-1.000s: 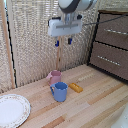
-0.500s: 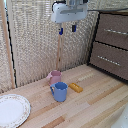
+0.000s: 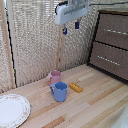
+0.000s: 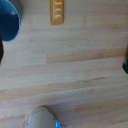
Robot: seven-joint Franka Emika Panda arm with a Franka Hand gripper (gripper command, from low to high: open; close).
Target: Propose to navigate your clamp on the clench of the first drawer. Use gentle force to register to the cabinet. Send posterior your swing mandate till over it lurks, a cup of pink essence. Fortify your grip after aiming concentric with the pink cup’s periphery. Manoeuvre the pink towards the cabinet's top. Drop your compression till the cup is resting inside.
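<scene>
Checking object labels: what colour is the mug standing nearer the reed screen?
Dusty pink. The mug shows best in the exterior view, just behind the blue mug.

Two mugs stand on the wooden table [image 3: 95,107]: one pink cup [image 3: 55,77] and one blue mug [image 3: 60,91], both well below the two dark-blue fingers [image 3: 77,25]. One yellow block [image 3: 76,87] lies beside the blue mug. One white plate [image 3: 11,110] sits far off. The cabinet [image 3: 111,42] shows two drawer fronts, each with one silver handle.
</scene>
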